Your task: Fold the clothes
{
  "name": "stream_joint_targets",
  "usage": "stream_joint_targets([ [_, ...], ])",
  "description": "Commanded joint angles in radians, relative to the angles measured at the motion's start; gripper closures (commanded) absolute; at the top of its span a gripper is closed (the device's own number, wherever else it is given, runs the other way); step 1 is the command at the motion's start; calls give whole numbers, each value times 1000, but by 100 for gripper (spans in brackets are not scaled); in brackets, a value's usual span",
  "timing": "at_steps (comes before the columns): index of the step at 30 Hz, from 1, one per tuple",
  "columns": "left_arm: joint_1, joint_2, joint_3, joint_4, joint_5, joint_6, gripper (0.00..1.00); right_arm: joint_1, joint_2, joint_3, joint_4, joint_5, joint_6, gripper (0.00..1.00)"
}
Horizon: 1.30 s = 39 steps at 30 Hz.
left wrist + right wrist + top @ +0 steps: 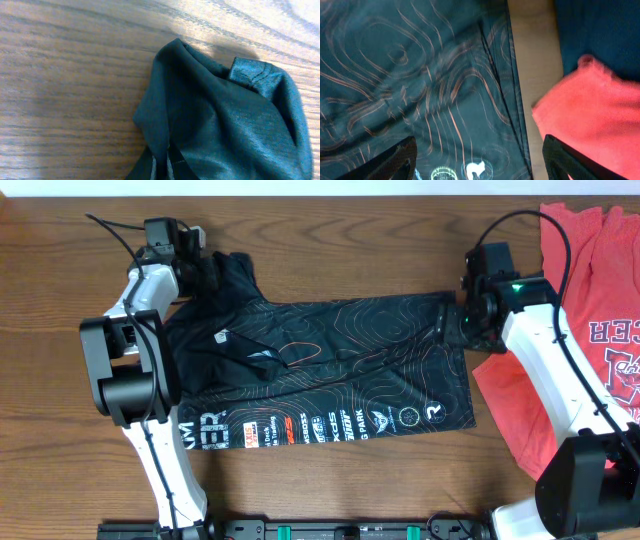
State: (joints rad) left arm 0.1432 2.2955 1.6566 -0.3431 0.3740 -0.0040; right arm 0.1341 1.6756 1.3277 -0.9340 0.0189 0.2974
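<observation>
- Black jersey (330,370): lies spread across the middle of the wooden table (330,240), long axis running from 9 to 3 o'clock; fine orange contour lines over the body; a row of white and orange logos along its 6 o'clock edge; the 10 o'clock corner is bunched into a rumpled heap
- Left gripper (203,268): sits on that bunched corner at 10 o'clock of the jersey; the left wrist view shows only gathered dark cloth (225,125) on bare wood (65,75); the jaws are pinched on the cloth
- Right gripper (463,315): sits at the jersey's 2 o'clock corner, over the hem; in the right wrist view its two fingertips (395,160) stand wide apart, jaws parted, holding nothing; flat jersey cloth (420,75) lies beneath
- Red T-shirt (590,310): white lettering; lies at 3 o'clock of the jersey, just beside its edge
- Navy garment (600,30): seen in the right wrist view at 12 o'clock of the red cloth
</observation>
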Motion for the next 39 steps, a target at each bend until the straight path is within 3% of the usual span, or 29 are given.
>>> stream_joint_targets([
  [1, 14, -23, -10, -14, 115, -32, 94, -34, 37, 27, 65, 2, -67, 21],
  [11, 14, -79, -11, -147, 132, -55, 94, -52, 249, 52, 446, -53, -69, 25],
  [18, 14, -79, -11, -234, 132, -54, 94, -53, 379, 52, 594, -7, 87, 30],
  [30, 14, -79, -11, -285, 132, -53, 94, -53, 465, 52, 663, 83, 100, 35],
  [35, 14, -79, -11, -294, 132, -53, 94, -52, 474, 52, 700, 82, 105, 44],
  [39, 14, -79, -11, -293, 132, -53, 94, -47, 485, 52, 700, 82, 111, 57],
])
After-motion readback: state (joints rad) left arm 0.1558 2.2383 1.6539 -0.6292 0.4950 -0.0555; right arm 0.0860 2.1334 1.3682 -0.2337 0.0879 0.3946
